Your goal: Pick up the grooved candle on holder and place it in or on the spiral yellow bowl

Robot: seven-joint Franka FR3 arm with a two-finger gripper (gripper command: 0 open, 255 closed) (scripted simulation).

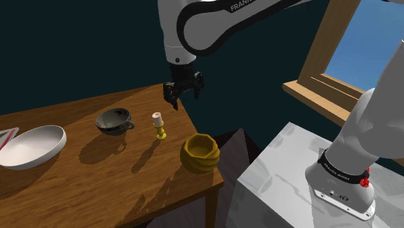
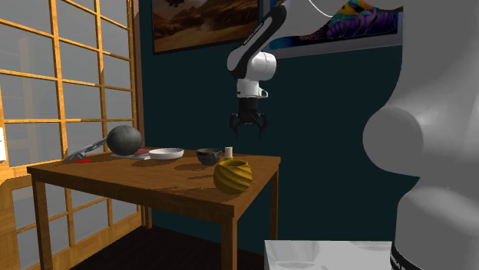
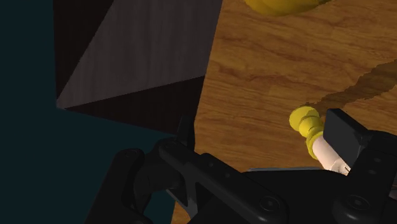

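A small pale candle on a yellow holder (image 1: 157,125) stands upright on the wooden table (image 1: 97,181), between a dark bowl and the ribbed yellow bowl (image 1: 200,153). In the second exterior view the candle (image 2: 228,152) rises just behind the yellow bowl (image 2: 232,176). My black gripper (image 1: 184,97) hangs open in the air above the table's far corner, higher than the candle and a little past it, holding nothing. In the wrist view the candle (image 3: 315,135) shows close to one fingertip (image 3: 343,132), partly hidden by it, and the yellow bowl's rim (image 3: 280,5) lies beyond. The gripper (image 2: 249,129) is clear of everything.
A dark cup-like bowl (image 1: 114,120) and a wide white bowl (image 1: 32,146) sit further along the table. A grey sphere (image 2: 123,139) and a flat red-edged item (image 1: 5,137) lie at the far end. The table edge drops off right under the gripper. My stand (image 1: 285,188) is nearby.
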